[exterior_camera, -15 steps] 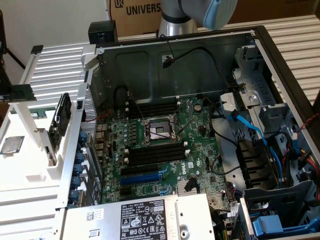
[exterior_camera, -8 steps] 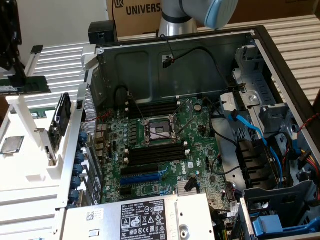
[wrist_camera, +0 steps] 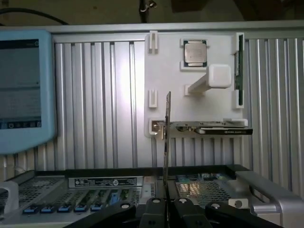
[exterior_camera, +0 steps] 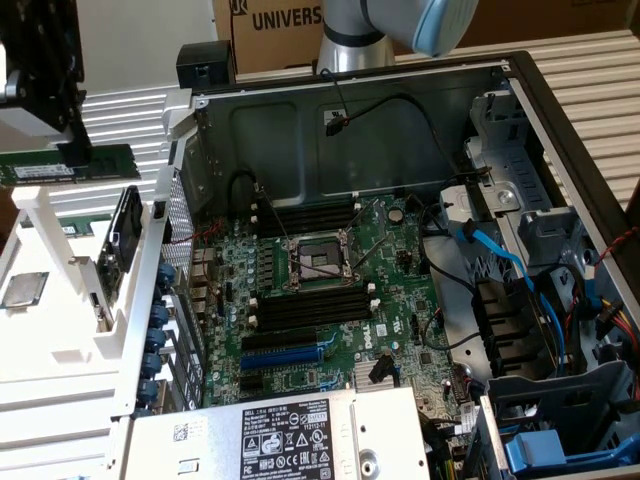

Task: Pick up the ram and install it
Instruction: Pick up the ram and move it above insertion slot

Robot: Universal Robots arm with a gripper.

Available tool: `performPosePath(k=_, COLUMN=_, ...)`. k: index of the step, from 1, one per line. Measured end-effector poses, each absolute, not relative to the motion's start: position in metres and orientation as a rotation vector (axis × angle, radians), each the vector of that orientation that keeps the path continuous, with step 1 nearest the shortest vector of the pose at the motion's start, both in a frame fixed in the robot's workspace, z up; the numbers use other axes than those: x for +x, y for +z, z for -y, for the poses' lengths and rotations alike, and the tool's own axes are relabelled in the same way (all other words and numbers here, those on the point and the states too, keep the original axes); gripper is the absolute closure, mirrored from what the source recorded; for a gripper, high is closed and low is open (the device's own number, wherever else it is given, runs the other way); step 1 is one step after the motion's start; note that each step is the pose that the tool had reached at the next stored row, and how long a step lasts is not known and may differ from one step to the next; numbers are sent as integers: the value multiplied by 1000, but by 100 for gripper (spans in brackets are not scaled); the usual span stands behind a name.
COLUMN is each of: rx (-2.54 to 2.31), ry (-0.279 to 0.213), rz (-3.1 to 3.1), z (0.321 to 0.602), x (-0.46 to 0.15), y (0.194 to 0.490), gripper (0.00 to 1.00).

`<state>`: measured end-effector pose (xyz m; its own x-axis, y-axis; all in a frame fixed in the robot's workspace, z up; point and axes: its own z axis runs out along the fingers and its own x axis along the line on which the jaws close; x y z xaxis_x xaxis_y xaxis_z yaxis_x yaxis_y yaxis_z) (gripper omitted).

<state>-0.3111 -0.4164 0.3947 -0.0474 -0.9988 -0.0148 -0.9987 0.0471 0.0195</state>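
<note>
The ram (exterior_camera: pixel 80 165) is a green stick with a pale label, held level in the air at the exterior view's upper left, outside the open computer case (exterior_camera: pixel 520 110). My black gripper (exterior_camera: pixel 73 148) is shut on its top edge. In the wrist view the ram (wrist_camera: pixel 167 142) shows edge-on, rising from between the closed fingers of the gripper (wrist_camera: pixel 166 211). On the motherboard (exterior_camera: pixel 400 300) lie long black memory slots (exterior_camera: pixel 310 305), with another bank (exterior_camera: pixel 305 215) beyond the processor socket (exterior_camera: pixel 315 258). The ram hangs well to the exterior view's left of them.
Below the ram is a white parts holder (exterior_camera: pixel 60 360) carrying a processor (wrist_camera: pixel 195 52), a graphics card (wrist_camera: pixel 209 129) and another memory stick (wrist_camera: pixel 239 71). A blue expansion slot (exterior_camera: pixel 285 357), the power supply (exterior_camera: pixel 290 440), cables (exterior_camera: pixel 500 260) and a drive cage (exterior_camera: pixel 560 400) crowd the case.
</note>
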Motion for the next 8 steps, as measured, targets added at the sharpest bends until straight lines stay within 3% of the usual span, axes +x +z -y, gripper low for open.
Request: performPosePath(k=8, rx=2165, ry=-36, rz=2271, z=411, x=-287, y=395, gripper=87)
